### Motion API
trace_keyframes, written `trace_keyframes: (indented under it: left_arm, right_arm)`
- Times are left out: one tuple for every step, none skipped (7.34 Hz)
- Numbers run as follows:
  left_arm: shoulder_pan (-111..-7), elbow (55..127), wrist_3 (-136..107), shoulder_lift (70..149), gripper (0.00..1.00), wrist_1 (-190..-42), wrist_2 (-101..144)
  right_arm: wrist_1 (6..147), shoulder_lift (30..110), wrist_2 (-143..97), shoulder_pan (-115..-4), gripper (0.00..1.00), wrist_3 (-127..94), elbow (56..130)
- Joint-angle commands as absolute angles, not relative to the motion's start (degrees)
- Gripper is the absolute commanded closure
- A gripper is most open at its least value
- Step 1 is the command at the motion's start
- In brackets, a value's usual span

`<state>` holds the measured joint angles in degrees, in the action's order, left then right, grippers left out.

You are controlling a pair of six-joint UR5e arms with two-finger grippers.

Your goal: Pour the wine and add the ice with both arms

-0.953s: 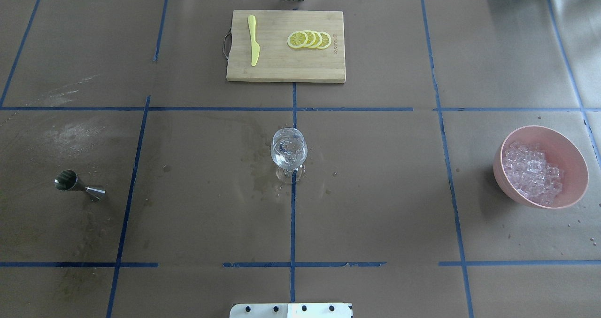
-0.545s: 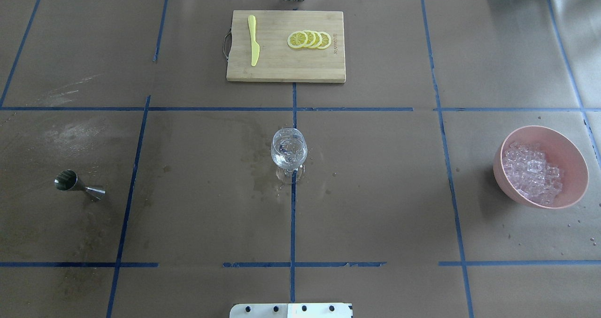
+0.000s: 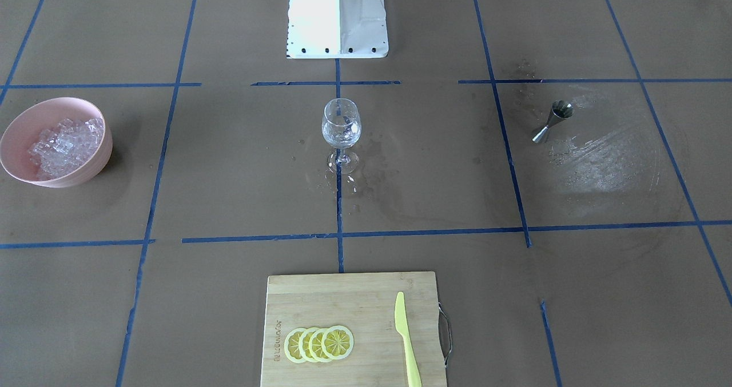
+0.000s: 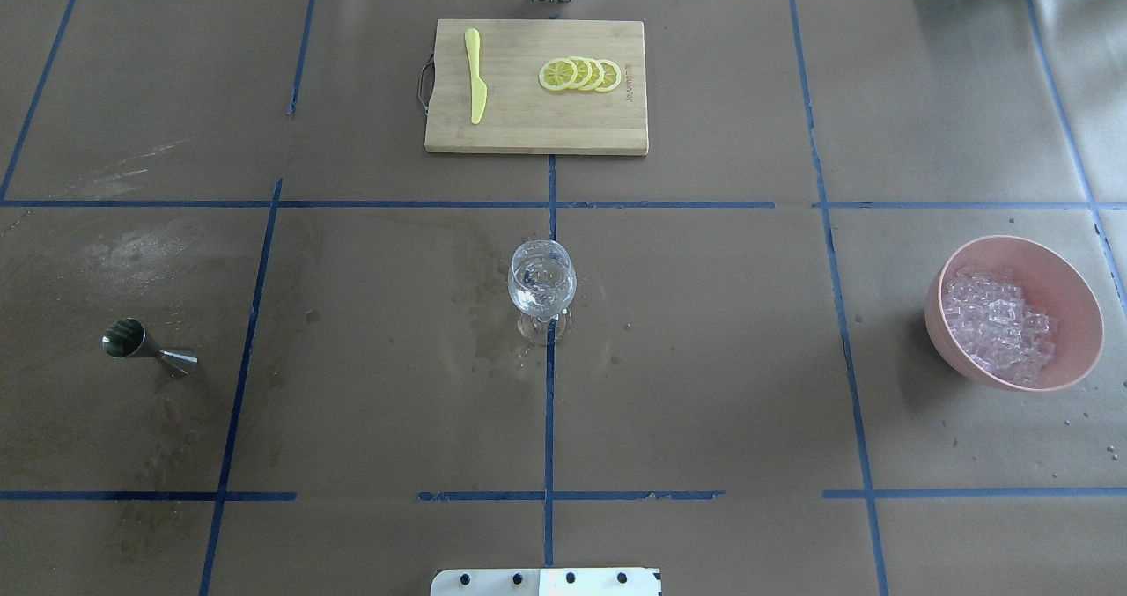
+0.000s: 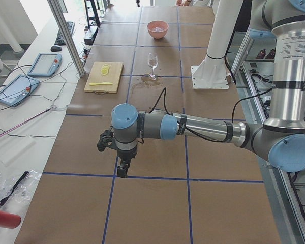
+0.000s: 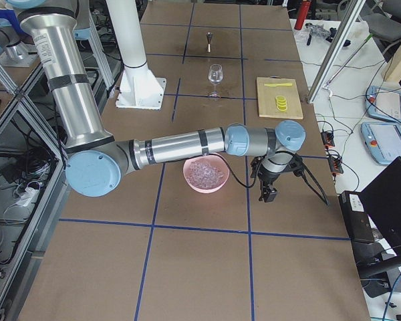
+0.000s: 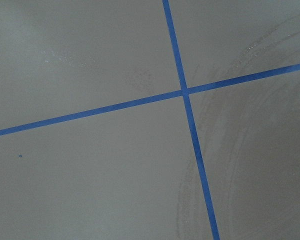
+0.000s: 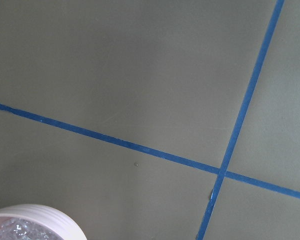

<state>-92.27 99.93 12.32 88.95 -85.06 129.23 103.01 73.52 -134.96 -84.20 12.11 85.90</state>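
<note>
The wine glass (image 4: 542, 279) stands upright at the table's middle with clear glittering contents in its bowl; it also shows in the front view (image 3: 341, 125). The ice (image 4: 999, 323) is heaped in a pink bowl (image 4: 1081, 301) at the right. A steel jigger (image 4: 145, 348) stands upright at the left. My left gripper (image 5: 122, 172) hangs over bare table at the left end, far from the jigger. My right gripper (image 6: 267, 194) hangs just beyond the bowl (image 6: 187, 179). I cannot tell whether either is open or shut. The right wrist view shows the bowl's rim (image 8: 50, 214).
A wooden cutting board (image 4: 581, 129) with a yellow knife (image 4: 475, 77) and lemon slices (image 4: 581, 75) lies at the far middle. Wet stains surround the glass's foot and the jigger. The white robot base (image 3: 337, 15) stands at the near edge. Blue tape lines cross the brown paper.
</note>
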Motion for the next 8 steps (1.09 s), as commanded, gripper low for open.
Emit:
trace_keyframes:
  left_arm:
    - [-92.55, 104.03, 11.69, 87.55, 0.00, -85.51, 135.58]
    - [-92.11, 107.89, 10.12, 87.10, 0.00, -85.60, 135.53]
    - [-91.33, 108.97, 7.76, 87.45, 0.00, -88.56, 136.83]
    - [-90.54, 109.77, 7.04, 87.10, 0.00, -93.81, 139.37]
    - [-90.35, 109.95, 3.90, 87.01, 0.00, -97.35, 139.05]
    - [-89.92, 109.34, 2.48, 84.49, 0.00, -102.26, 138.96]
    - [-86.08, 109.60, -2.76, 83.16, 0.00, -108.13, 138.87]
    - [-80.13, 110.73, -15.95, 82.97, 0.00, -114.89, 137.04]
  right_arm:
    - [102.83, 73.30, -135.17, -84.20, 0.00, 12.04, 86.48]
    - [102.83, 73.21, -135.26, -84.20, 0.00, 12.04, 87.09]
    - [102.83, 73.21, -135.61, -84.20, 0.00, 12.04, 87.36]
    - [102.83, 73.30, -135.79, -84.20, 0.00, 12.04, 87.80]
    - [102.83, 73.39, -135.88, -84.20, 0.00, 12.04, 87.98]
    - [102.92, 73.39, -135.88, -84.20, 0.00, 12.04, 87.98]
    - [102.83, 73.48, -136.05, -84.20, 0.00, 12.04, 88.07]
    - [102.83, 73.48, -135.88, -84.20, 0.00, 12.04, 88.15]
